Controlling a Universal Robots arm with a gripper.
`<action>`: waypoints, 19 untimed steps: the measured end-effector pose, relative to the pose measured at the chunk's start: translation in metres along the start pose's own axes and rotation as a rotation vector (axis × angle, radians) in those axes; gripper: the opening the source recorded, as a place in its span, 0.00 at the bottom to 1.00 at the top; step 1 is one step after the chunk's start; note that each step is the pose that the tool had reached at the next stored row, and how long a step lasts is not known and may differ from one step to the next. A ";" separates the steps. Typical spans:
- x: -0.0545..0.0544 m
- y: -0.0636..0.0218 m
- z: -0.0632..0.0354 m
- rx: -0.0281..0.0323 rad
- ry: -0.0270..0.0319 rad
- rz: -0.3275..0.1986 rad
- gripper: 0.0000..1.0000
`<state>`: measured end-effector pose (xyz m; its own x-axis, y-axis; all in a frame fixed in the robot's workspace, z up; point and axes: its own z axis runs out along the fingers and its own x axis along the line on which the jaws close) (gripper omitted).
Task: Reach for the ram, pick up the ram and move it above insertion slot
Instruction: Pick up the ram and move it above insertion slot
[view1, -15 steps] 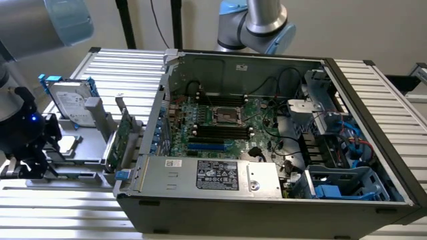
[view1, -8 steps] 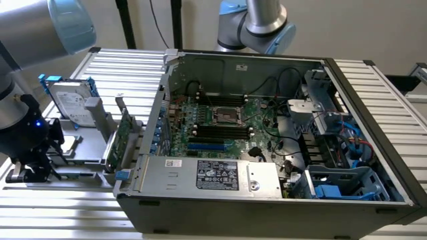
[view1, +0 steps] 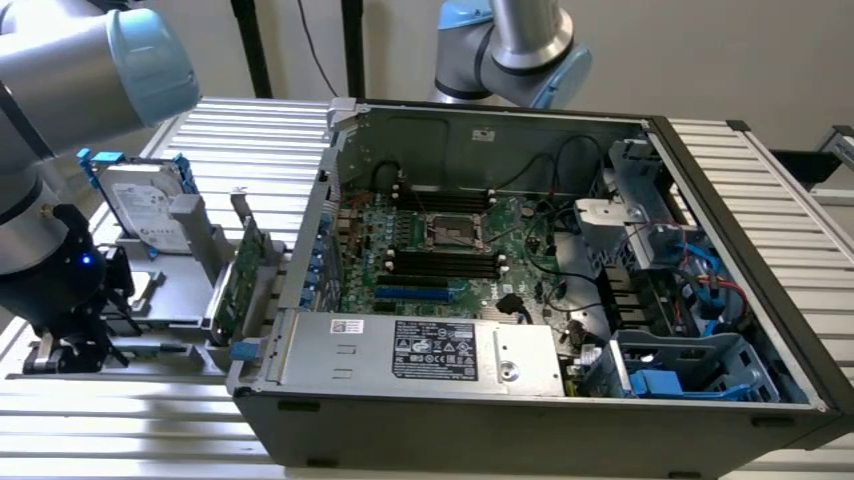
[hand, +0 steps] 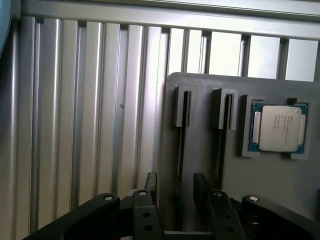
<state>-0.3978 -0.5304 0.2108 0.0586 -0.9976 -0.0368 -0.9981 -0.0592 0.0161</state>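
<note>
In the wrist view, a grey holder block (hand: 260, 185) has two narrow slots. A thin dark strip, the ram (hand: 181, 145) seen edge-on, stands in one of them. My gripper (hand: 176, 189) is open just above it, with one finger (hand: 150, 182) on each side of that slot and not touching the strip. In the exterior view my gripper (view1: 70, 345) hangs low over the holder's near end at the view's left, and the ram shows in part just to the right of its fingers. The black memory slots (view1: 441, 262) lie on the motherboard inside the open computer case (view1: 534, 420).
A CPU (hand: 279, 128) sits in a pocket of the holder beside the second slot (hand: 221, 130). A hard drive (view1: 144, 205) and a green expansion card with a blue tab (view1: 240, 290) stand on the holder. The ribbed aluminium table (hand: 75, 125) surrounds it. A second arm (view1: 514, 50) stands behind the case.
</note>
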 end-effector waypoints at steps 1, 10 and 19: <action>0.000 0.0000 0.0011 -0.0001 0.0001 0.000 0.42; -0.004 -0.0015 0.0036 0.0000 0.0000 0.000 0.42; -0.005 -0.0026 0.0061 -0.0002 0.0002 0.000 0.22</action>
<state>-0.3955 -0.5249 0.2048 0.0586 -0.9976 -0.0366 -0.9981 -0.0592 0.0164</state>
